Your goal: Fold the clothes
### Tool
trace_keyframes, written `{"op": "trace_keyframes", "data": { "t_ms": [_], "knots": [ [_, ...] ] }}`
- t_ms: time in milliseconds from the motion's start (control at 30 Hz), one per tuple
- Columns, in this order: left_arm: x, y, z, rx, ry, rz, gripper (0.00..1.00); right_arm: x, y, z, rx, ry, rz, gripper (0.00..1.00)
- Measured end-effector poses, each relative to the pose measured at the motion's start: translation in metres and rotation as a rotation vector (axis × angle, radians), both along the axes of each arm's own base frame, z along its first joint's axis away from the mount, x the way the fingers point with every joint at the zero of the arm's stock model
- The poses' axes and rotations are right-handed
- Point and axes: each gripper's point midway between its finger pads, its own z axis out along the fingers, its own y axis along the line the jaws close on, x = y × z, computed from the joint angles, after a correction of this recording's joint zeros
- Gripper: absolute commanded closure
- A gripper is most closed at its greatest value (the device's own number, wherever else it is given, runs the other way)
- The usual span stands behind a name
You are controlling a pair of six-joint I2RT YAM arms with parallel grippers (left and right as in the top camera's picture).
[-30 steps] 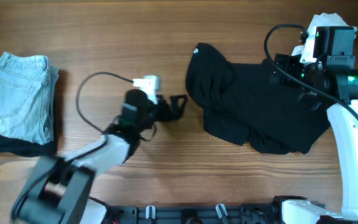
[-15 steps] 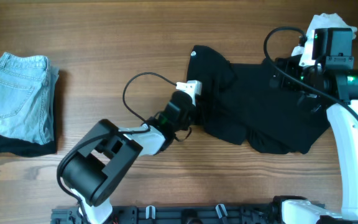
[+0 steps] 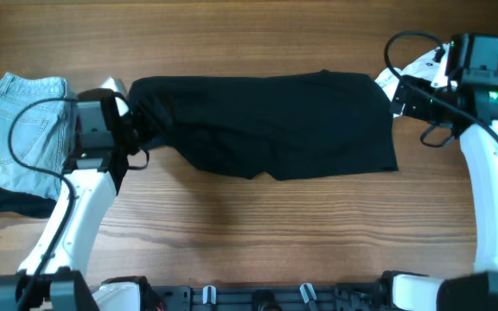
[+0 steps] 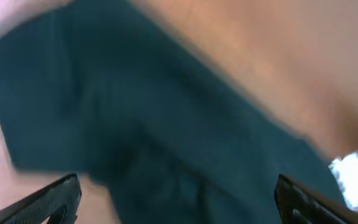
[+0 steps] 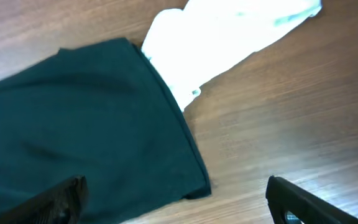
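Note:
A black garment point(image 3: 275, 121) lies spread out wide across the table in the overhead view. My left gripper point(image 3: 139, 138) is at its left end. In the blurred left wrist view its fingers point(image 4: 178, 190) stand wide apart over the dark cloth point(image 4: 166, 124), open and holding nothing. My right gripper point(image 3: 398, 93) is at the garment's upper right corner. In the right wrist view its fingers point(image 5: 176, 190) are open above the garment's right edge point(image 5: 92, 124), holding nothing.
Folded light-blue jeans point(image 3: 24, 125) lie at the far left on a dark cloth point(image 3: 15, 203). A white cloth point(image 3: 413, 65) lies at the back right, also in the right wrist view point(image 5: 229, 37), touching the garment's corner. Bare wood runs along the front.
The garment was crumpled at the right; now it lies stretched flat across the middle. My left arm has moved from the centre to the left end. My right gripper has shifted slightly down.

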Motion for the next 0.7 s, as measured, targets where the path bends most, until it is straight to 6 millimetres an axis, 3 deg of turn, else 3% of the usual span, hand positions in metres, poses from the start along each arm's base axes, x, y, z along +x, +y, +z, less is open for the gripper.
{"op": "trace_keyframes", "data": {
  "t_ms": [100, 167, 233, 333, 367, 400, 500, 533, 567, 600, 667, 700],
  "knots": [
    [-0.036, -0.040, -0.033, -0.018, 0.182, -0.121, 0.00, 0.030, -0.003, -0.034, 0.028, 0.021, -0.048, 0.03],
    [-0.050, -0.067, -0.045, -0.008, 0.237, -0.206, 0.00, 0.049, -0.006, -0.055, 0.037, 0.018, -0.063, 0.04],
    [-0.063, -0.101, -0.063, 0.016, 0.281, -0.312, 0.00, 0.063, -0.009, -0.090, 0.046, 0.059, -0.077, 0.04],
    [-0.071, -0.126, -0.094, 0.056, 0.327, -0.381, 0.00, 0.081, -0.013, -0.124, 0.069, 0.065, -0.127, 0.10],
    [-0.064, -0.137, -0.093, 0.059, 0.287, -0.402, 0.05, 0.086, -0.018, -0.136, 0.084, 0.061, -0.164, 0.13],
    [-0.060, -0.143, -0.093, 0.058, 0.269, -0.410, 0.15, 0.089, -0.021, -0.143, 0.096, 0.057, -0.193, 0.15],
    [-0.051, -0.156, -0.097, 0.059, 0.236, -0.430, 0.80, 0.095, -0.029, -0.161, 0.134, 0.049, -0.286, 0.21],
    [-0.053, -0.155, -0.102, 0.065, 0.248, -0.428, 0.87, 0.096, -0.029, -0.167, 0.146, 0.052, -0.312, 0.25],
    [-0.055, -0.154, -0.107, 0.070, 0.264, -0.429, 0.94, 0.096, -0.030, -0.175, 0.155, 0.060, -0.334, 0.38],
    [-0.060, -0.153, -0.112, 0.077, 0.286, -0.433, 0.96, 0.097, -0.030, -0.183, 0.161, 0.068, -0.348, 0.62],
    [-0.066, -0.149, -0.116, 0.083, 0.324, -0.429, 0.96, 0.098, -0.031, -0.192, 0.164, 0.070, -0.369, 0.96],
    [-0.069, -0.148, -0.116, 0.086, 0.338, -0.428, 0.96, 0.097, -0.033, -0.193, 0.161, 0.074, -0.375, 0.96]
  ]
}}
